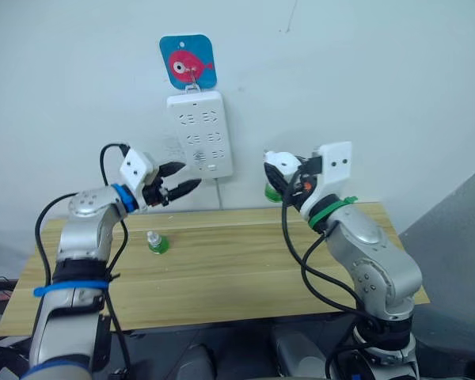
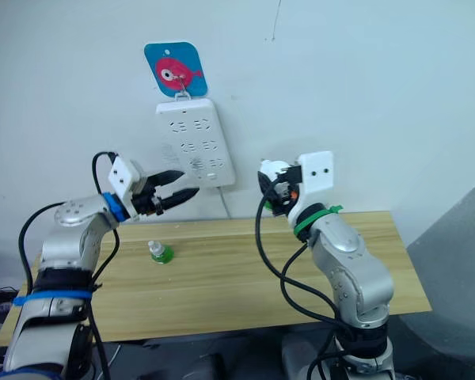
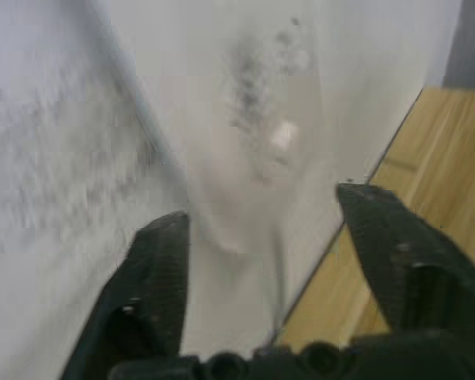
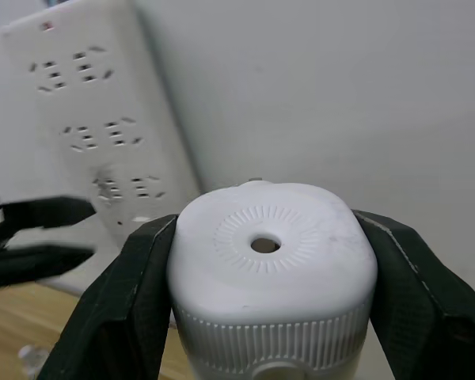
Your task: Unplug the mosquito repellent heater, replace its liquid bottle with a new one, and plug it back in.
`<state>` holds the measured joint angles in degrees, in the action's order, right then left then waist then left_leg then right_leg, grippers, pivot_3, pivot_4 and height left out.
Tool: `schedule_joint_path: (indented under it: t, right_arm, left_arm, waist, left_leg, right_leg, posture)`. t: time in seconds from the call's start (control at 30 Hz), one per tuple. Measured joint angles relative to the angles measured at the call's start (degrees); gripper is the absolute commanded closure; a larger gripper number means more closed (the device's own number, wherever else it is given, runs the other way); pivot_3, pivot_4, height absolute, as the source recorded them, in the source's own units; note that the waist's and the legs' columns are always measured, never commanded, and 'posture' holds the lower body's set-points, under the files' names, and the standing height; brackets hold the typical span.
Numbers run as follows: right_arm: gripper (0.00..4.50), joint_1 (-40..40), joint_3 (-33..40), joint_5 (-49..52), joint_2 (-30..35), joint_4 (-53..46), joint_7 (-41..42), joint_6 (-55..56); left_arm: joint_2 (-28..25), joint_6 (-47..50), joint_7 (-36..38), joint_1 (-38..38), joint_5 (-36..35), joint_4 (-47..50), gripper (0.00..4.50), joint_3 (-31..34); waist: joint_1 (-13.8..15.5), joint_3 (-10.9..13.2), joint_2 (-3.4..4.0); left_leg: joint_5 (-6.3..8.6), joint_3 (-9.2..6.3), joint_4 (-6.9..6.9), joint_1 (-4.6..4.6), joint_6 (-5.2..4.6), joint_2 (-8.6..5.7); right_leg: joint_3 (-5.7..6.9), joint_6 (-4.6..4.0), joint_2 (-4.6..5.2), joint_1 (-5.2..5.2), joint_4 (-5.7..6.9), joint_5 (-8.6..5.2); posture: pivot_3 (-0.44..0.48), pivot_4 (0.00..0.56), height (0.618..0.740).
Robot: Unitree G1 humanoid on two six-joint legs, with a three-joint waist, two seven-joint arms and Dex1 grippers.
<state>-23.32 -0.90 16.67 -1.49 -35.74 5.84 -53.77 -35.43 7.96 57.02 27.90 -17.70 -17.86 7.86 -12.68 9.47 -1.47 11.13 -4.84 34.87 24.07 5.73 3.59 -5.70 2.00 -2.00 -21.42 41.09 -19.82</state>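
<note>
One mosquito repellent heater (image 4: 273,273) clamped in right gripper (image 1: 289,180); left gripper (image 1: 176,180) spread, empty.

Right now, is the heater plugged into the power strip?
No, the right gripper holds the heater away from the power strip.

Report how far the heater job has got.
Done: the mosquito repellent heater is unplugged, off the power strip. In hand: the right claw grips it, a green bottle beneath. The left claw is open by the strip. Left: whether the bottle on the table is new is unclear; plugging in remains.
</note>
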Motion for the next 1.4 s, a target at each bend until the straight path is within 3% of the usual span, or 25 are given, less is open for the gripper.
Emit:
schedule_joint_path:
  t: [0.03, 0.13, 0.27, 0.4, 0.53, 0.8, 1.4]
  right_arm:
    - [1.56, 0.03, 1.28, 0.78, -0.21, -0.16, -0.1, -0.43]
    - [1.56, 0.33, 5.64, 4.08, -1.84, -0.78, -0.71, -1.58]
    - [1.56, 0.42, 13.68, 12.02, -7.27, -2.29, -3.42, -3.92]
    - [1.56, 0.36, 18.84, 23.06, -7.5, -2.91, -8.48, -6.07]
    - [1.56, 0.39, 22.73, 36.96, -7.39, -2.88, -17.73, -4.24]
    - [1.56, 3.61, 21.7, 57.06, -6.32, -2.67, -31.52, 5.3]
    - [1.56, 6.2, 11.07, 66.12, 1.07, -2.65, -36.83, 17.93]
  left_arm:
    - [-1.02, -0.11, -0.04, -2.61, -0.23, 3.72, 0.05, 0.58]
    - [-2.3, 0.77, 0.13, -7.66, -2.01, 15.25, 0.0, 1.45]
    - [1.47, 4.53, -0.66, -8.32, -4.27, 27.42, 0.0, -3.68]
    - [8.33, 3.79, -2.84, -6.38, -3.36, 28.74, 0.0, -10.13]
    - [14.08, 1.68, -5.56, -4.31, -2.06, 26.82, 0.0, -12.7]
    - [18.72, 5.27, -9.15, -0.84, -4.4, 25.89, 0.0, -13.07]
    - [21.07, 1.7, -9.38, 0.12, -3.55, 24.48, 0.0, -14.36]
  waist:
    - [-0.02, 0.01, 0.01]
    - [0.3, 0.04, 0.06]
    - [1.99, 0.1, 0.17]
    - [1.59, 0.14, 0.22]
    - [0.97, 0.23, 0.36]
    - [-0.43, 0.31, 0.5]
    - [-0.75, 0.36, 0.56]
  left_leg:
    - [0.0, 0.01, -0.02, 0.05, 0.0, 0.01]
    - [0.01, 0.0, -0.05, 0.13, 0.01, -0.02]
    - [0.01, 0.02, 0.06, 0.12, 0.01, -0.15]
    - [0.0, 0.16, 0.11, 0.06, 0.0, -0.15]
    - [0.01, 0.22, 0.1, 0.02, -0.03, -0.09]
    - [0.05, 0.25, 0.05, 0.07, -0.09, -0.05]
    - [0.04, 0.25, 0.05, 0.07, -0.08, -0.05]
  right_leg:
    - [-0.01, -0.01, 0.0, -0.05, -0.04, 0.0]
    - [0.01, -0.01, 0.05, -0.06, -0.12, 0.0]
    - [0.0, 0.01, 0.12, 0.05, -0.14, -0.01]
    - [-0.17, 0.13, 0.09, 0.04, -0.13, -0.03]
    - [-0.27, 0.13, -0.03, 0.02, -0.1, -0.03]
    - [-0.33, 0.18, -0.1, -0.02, -0.17, -0.06]
    - [-0.35, 0.32, -0.12, -0.02, -0.22, -0.15]
  posture:
    - [-0.215, 0.143, 0.74]
    - [-0.199, 0.144, 0.74]
    - [-0.215, 0.149, 0.74]
    - [-0.245, 0.157, 0.74]
    - [-0.266, 0.163, 0.74]
    - [-0.283, 0.167, 0.74]
    - [-0.282, 0.164, 0.74]
